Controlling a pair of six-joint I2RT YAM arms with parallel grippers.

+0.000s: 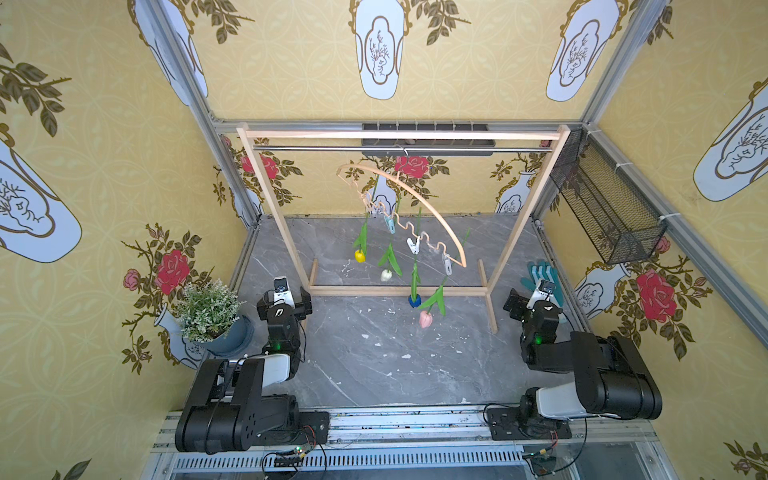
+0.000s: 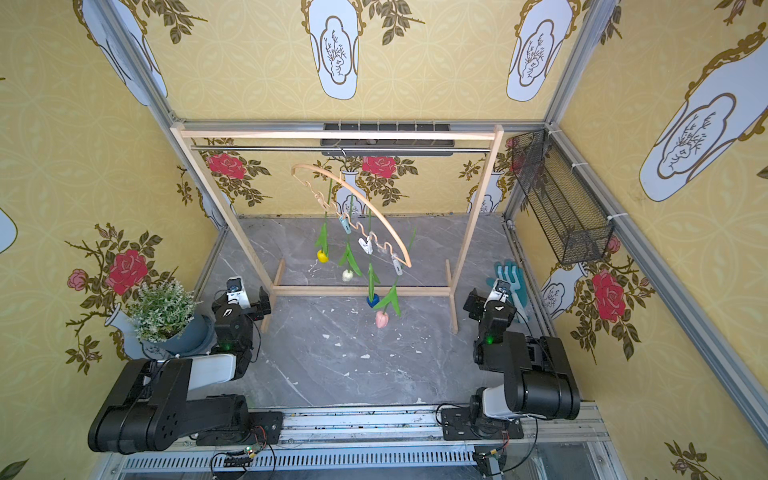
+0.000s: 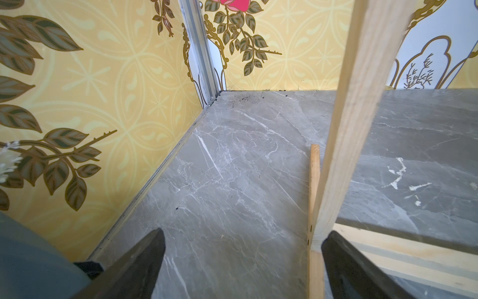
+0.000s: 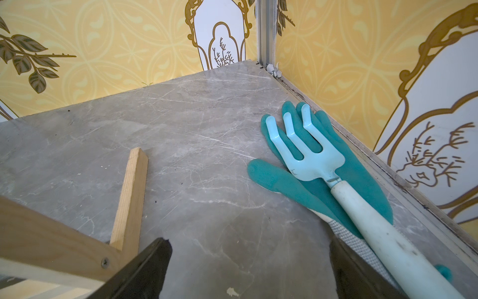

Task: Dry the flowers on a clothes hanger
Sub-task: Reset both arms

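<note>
Grey marble table [image 1: 365, 374] lies below my empty, wide-apart jaws; well ahead, light, floppy artificial tulips [image 1: 414, 278] hang from the arched wooden hanger [image 1: 397, 176]; I'd pinch mid-stem gently.

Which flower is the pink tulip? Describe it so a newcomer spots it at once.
Find the big wooden rack; a curved clothes hanger hangs from its metal rail. Four flowers dangle head-down from the hanger's clips. The pink tulip hangs at the hanger's near end, beside the blue tulip, and is the only pink head.
</note>
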